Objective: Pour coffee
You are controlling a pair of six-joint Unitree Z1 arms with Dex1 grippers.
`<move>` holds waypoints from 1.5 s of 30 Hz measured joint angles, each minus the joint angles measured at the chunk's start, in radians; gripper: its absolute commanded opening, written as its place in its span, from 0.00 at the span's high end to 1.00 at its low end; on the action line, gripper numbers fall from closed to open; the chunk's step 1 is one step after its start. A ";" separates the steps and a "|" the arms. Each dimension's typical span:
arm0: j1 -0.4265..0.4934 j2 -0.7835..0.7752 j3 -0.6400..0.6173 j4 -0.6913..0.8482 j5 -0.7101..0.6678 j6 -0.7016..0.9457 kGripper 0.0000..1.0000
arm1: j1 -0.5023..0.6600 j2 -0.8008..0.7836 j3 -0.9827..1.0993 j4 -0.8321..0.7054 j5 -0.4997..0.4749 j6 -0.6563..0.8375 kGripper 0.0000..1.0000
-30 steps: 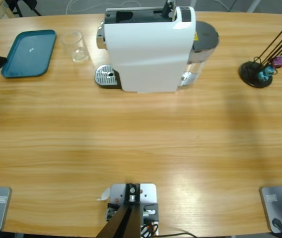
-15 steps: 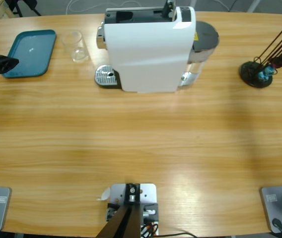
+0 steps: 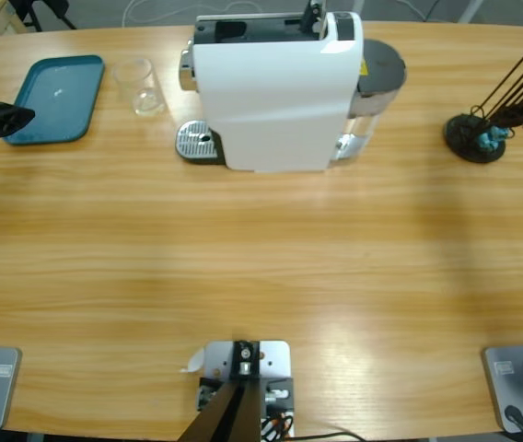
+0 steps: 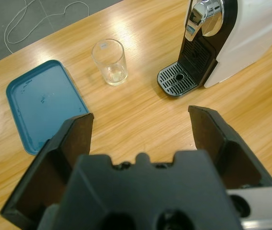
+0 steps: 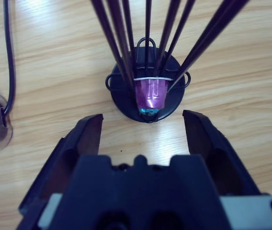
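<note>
Glass (image 4: pixel 109 61) upright, mouth up.

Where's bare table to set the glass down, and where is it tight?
Bare: the wooden table in front of the coffee machine. The teal tray is empty. Tight: between glass and drip grate, and around the capsule rack.
</note>
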 measured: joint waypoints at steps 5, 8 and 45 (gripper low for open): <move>0.000 0.000 0.002 0.000 0.000 0.000 0.15 | -0.006 0.008 0.000 -0.006 0.000 0.000 0.41; 0.000 0.000 0.002 0.000 0.000 0.000 0.15 | -0.006 0.008 0.000 -0.009 0.000 0.000 0.54; 0.000 0.000 0.002 0.000 0.000 0.000 0.14 | -0.006 0.040 0.013 -0.021 -0.020 0.000 0.53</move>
